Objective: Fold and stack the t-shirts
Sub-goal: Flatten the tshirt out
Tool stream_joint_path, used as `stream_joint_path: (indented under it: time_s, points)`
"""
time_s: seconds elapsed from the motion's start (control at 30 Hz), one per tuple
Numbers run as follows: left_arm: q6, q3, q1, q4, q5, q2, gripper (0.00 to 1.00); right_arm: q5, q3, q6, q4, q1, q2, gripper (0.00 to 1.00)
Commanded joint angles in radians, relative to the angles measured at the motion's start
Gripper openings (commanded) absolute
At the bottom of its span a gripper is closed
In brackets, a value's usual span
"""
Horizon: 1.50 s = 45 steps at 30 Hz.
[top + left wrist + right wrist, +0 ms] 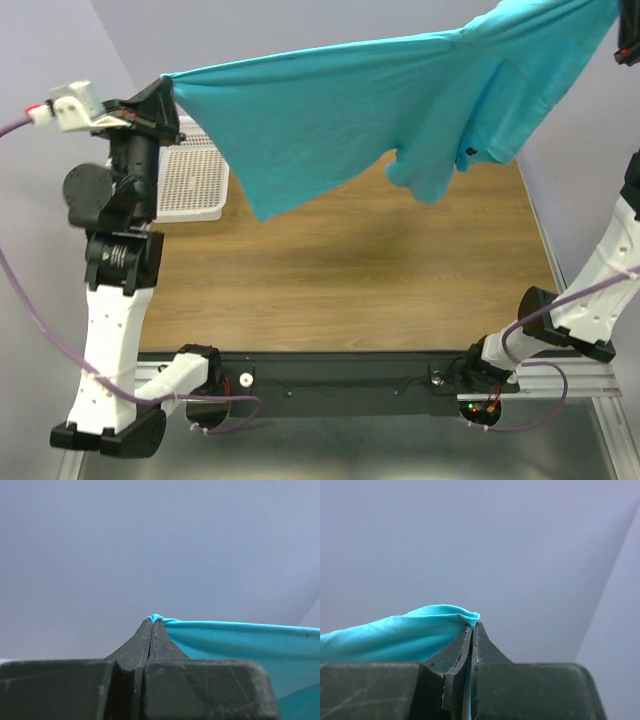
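One turquoise-blue t-shirt point(370, 110) hangs stretched in the air across the top external view, held at both ends well above the table. My left gripper point(165, 90) is shut on its left corner; in the left wrist view the cloth point(240, 640) bunches at the gripper tip point(152, 621) and runs off right. My right gripper is mostly out of the top external view at the upper right. In the right wrist view it point(473, 625) is shut on a fold of the t-shirt point(395, 635). A sleeve droops at the middle point(430, 170).
A white mesh basket point(190, 185) stands at the table's far left, behind the left arm. The wooden table point(340, 280) lies below the hanging cloth. Both wrist views face a plain grey wall.
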Motion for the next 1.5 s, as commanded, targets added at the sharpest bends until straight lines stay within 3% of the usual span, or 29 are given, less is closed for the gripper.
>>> stream_joint_path:
  time_s: [0.0, 0.2, 0.37, 0.5, 0.6, 0.77, 0.97, 1.1, 1.2, 1.47]
  points:
    - [-0.017, 0.021, 0.012, 0.073, -0.008, -0.066, 0.0, 0.203, 0.091, -0.031, 0.035, -0.007, -0.075, 0.01]
    - [-0.06, -0.007, 0.01, 0.077, 0.101, -0.139, 0.0, 0.241, 0.101, -0.094, -0.006, -0.005, -0.147, 0.01]
    - [-0.08, -0.1, 0.01, 0.062, 0.102, -0.161, 0.0, 0.085, -0.046, -0.062, -0.016, -0.005, -0.178, 0.01]
    - [-0.078, -0.192, 0.01, 0.077, 0.137, -0.121, 0.0, -0.151, -0.274, -0.045, -0.011, -0.005, -0.175, 0.01]
    - [-0.084, -0.29, 0.01, 0.134, 0.201, -0.063, 0.0, -0.256, -0.475, -0.064, 0.006, -0.005, -0.166, 0.01]
    - [-0.057, -0.425, -0.003, 0.253, 0.224, 0.116, 0.0, -0.301, -0.846, -0.123, 0.116, 0.024, -0.128, 0.01]
    - [0.028, -0.393, -0.034, 0.307, 0.161, 0.432, 0.0, -0.168, -1.076, -0.302, 0.225, 0.236, 0.084, 0.01]
    - [0.052, -0.298, -0.042, 0.246, 0.094, 0.616, 0.0, -0.126, -1.028, -0.292, 0.283, 0.289, 0.314, 0.01]
    - [0.069, -0.183, -0.045, 0.15, 0.065, 0.742, 0.0, -0.092, -0.906, -0.276, 0.283, 0.308, 0.467, 0.0]
    - [0.1, 0.042, -0.046, 0.018, -0.014, 0.939, 0.0, -0.017, -0.715, -0.241, 0.28, 0.309, 0.618, 0.01]
